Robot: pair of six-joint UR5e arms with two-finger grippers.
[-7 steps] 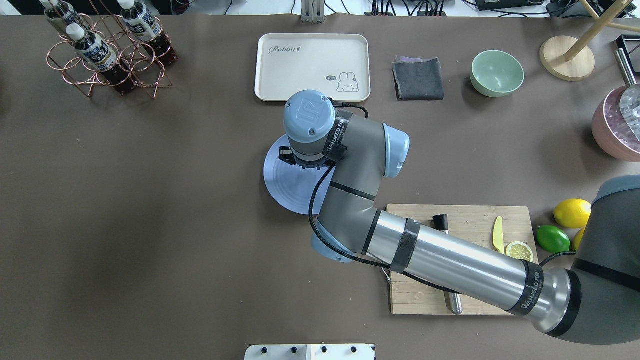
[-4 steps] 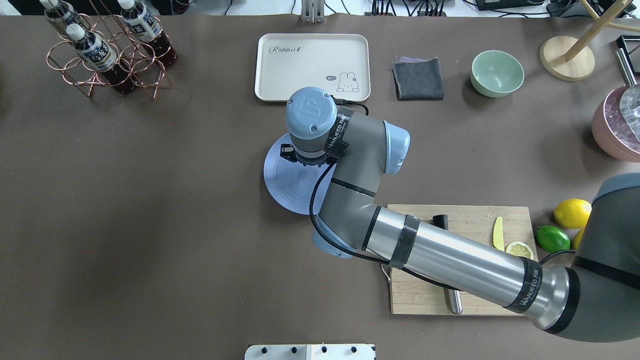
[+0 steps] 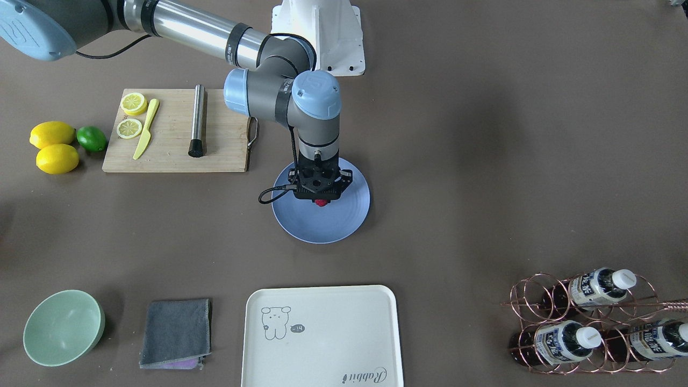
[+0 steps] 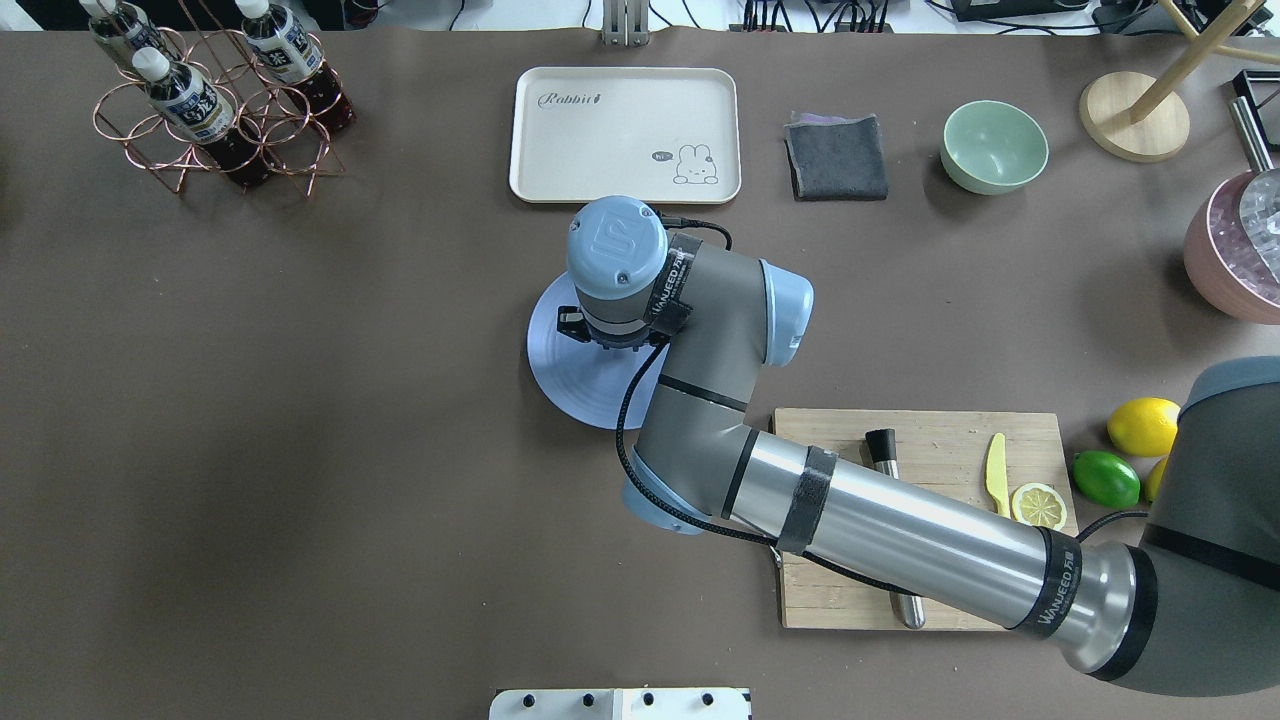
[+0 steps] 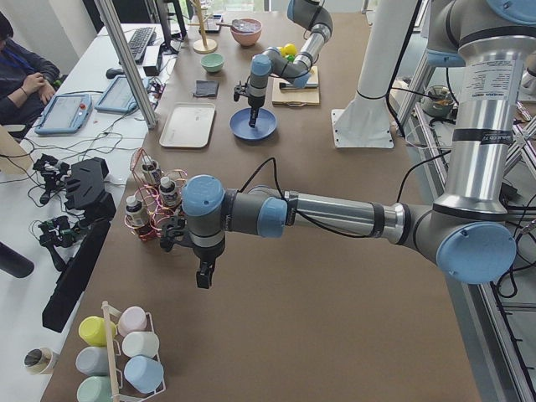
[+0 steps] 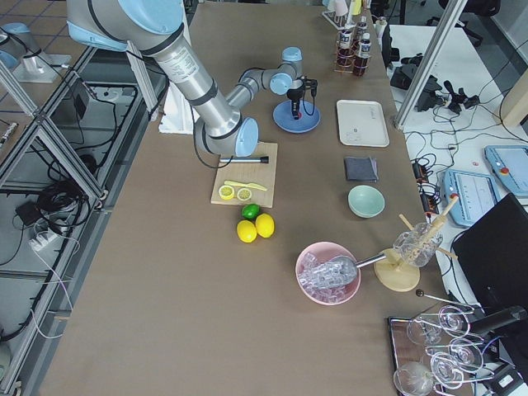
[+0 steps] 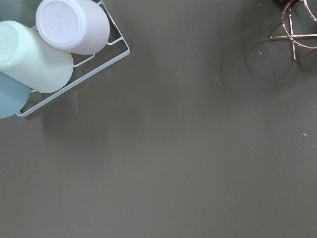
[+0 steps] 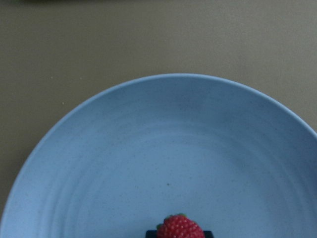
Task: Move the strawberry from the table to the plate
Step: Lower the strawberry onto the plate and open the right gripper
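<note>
The strawberry (image 3: 321,202) is a small red berry held just above the blue-lavender plate (image 3: 333,228), near the plate's middle. My right gripper (image 3: 321,199) points straight down and is shut on it. In the right wrist view the strawberry (image 8: 181,228) shows at the bottom edge between dark finger parts, with the plate (image 8: 148,148) filling the view. From overhead the wrist hides the berry, and only the plate (image 4: 570,370) shows on the table (image 4: 300,450). My left gripper (image 5: 203,276) hangs far off over bare table; I cannot tell whether it is open or shut.
A wooden cutting board (image 4: 940,440) with a lemon slice, a yellow knife and a metal rod lies right of the plate. Behind stand a cream tray (image 4: 625,135), grey cloth (image 4: 838,157), green bowl (image 4: 994,146) and bottle rack (image 4: 220,100). Lemons and a lime (image 4: 1143,425) lie far right.
My right wrist has come down a little toward the plate. Nothing else has moved.
</note>
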